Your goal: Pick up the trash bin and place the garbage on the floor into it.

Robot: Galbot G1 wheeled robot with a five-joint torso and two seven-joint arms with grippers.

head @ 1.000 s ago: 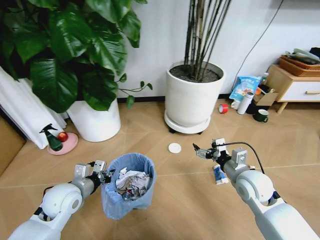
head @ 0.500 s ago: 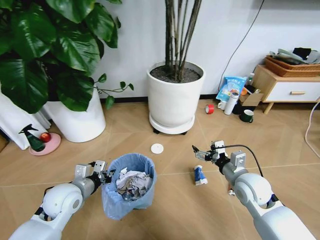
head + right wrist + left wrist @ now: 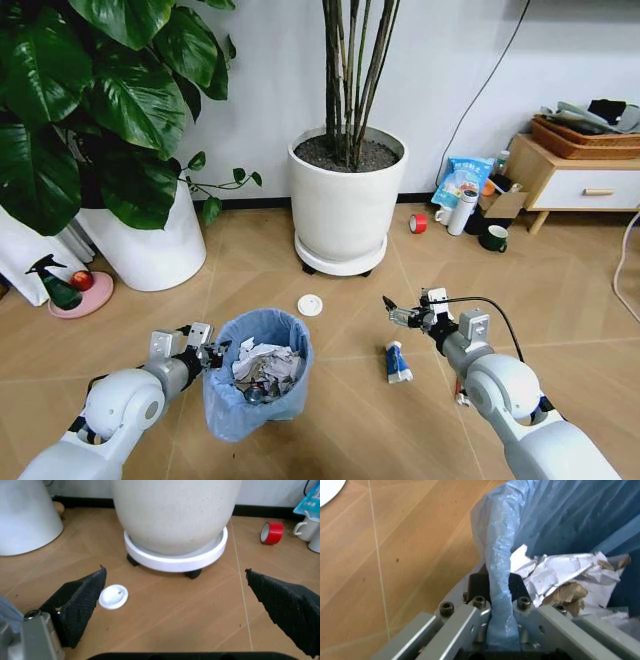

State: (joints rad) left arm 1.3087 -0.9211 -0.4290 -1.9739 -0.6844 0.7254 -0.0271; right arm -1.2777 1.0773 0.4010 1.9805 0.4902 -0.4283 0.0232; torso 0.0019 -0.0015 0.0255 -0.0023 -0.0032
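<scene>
Gripping the trash bin rim, the left gripper is clamped on its blue liner. Crumpled paper fills it. The right gripper hovers wide open, empty; no writing is legible.

right gripper: fingers spread wide above floor | white lid beside one finger | plant pot, red tape roll beyond
</scene>
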